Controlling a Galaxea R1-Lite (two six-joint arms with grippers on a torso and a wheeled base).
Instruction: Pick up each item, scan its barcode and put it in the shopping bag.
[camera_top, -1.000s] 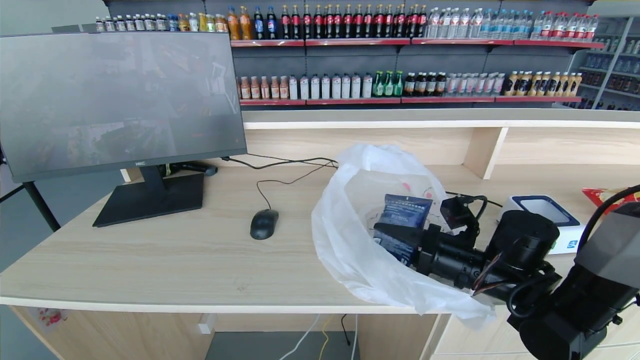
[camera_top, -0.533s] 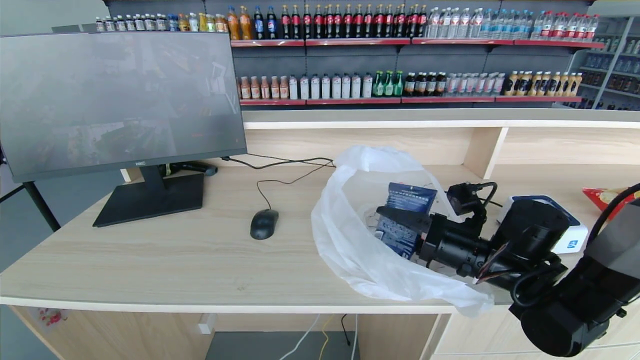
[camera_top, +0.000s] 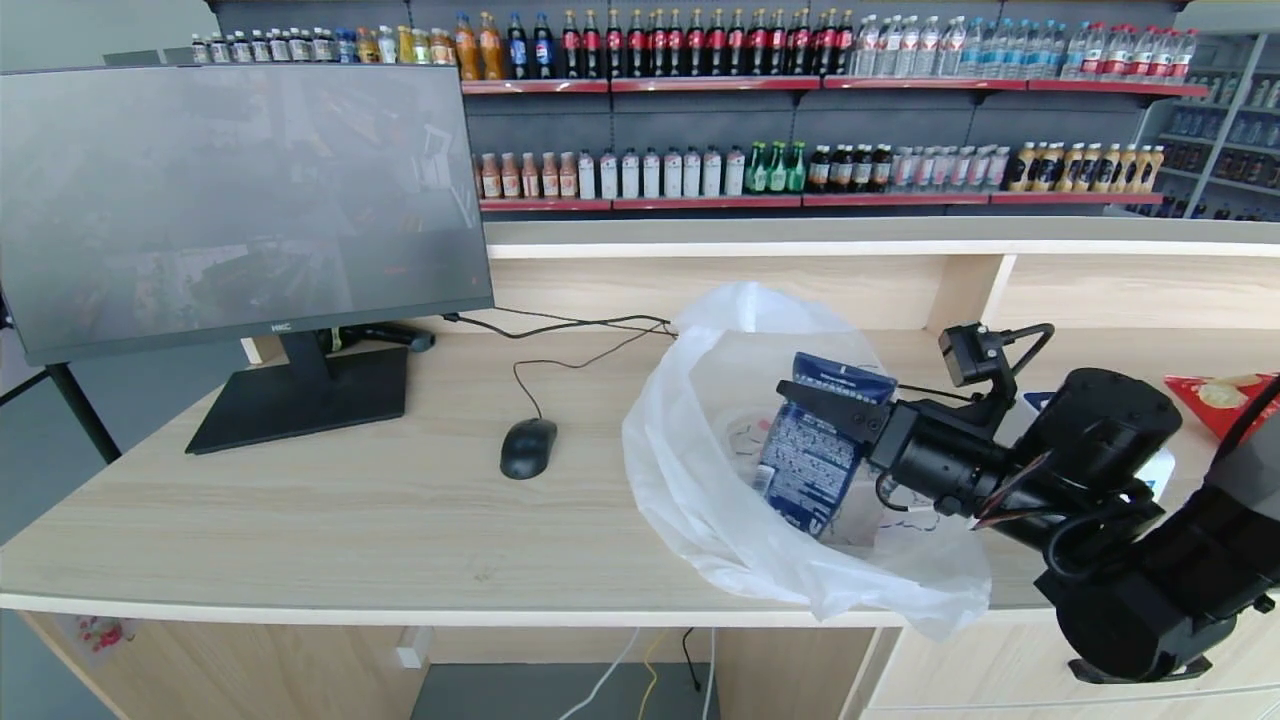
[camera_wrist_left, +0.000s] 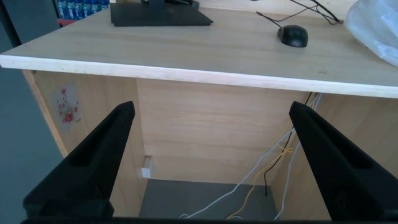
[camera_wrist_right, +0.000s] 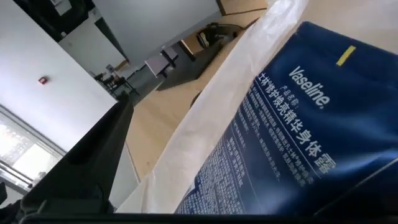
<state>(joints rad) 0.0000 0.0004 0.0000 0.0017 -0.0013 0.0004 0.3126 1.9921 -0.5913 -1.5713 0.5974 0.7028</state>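
The robot's right gripper (camera_top: 830, 408) is open wide at the upper end of a blue pouch (camera_top: 812, 462), which rests inside the open mouth of the white plastic shopping bag (camera_top: 700, 480) on the right half of the pale wooden tabletop (camera_top: 350, 520). The pouch lies slightly tilted, its printed back facing left and near, its lower end down within the bag's crumpled walls. In the right wrist view the pouch (camera_wrist_right: 298, 143) lies just beside a fold of the bag's film (camera_wrist_right: 211, 118). The left gripper (camera_wrist_left: 211, 124) sits on the near side of the tabletop's near edge and slightly above its height, its fingers (camera_wrist_left: 93, 162) spread wide and grasping nothing. A black mouse (camera_top: 528, 447) rests on the tabletop to the left of the bag, its cable running to the far side. A dark monitor (camera_top: 240, 200) stands on its flat base at the far left. A red packet (camera_top: 1220, 395) lies at the right edge, well apart from the bag. Shelves of bottles (camera_top: 800, 90) line the far wall
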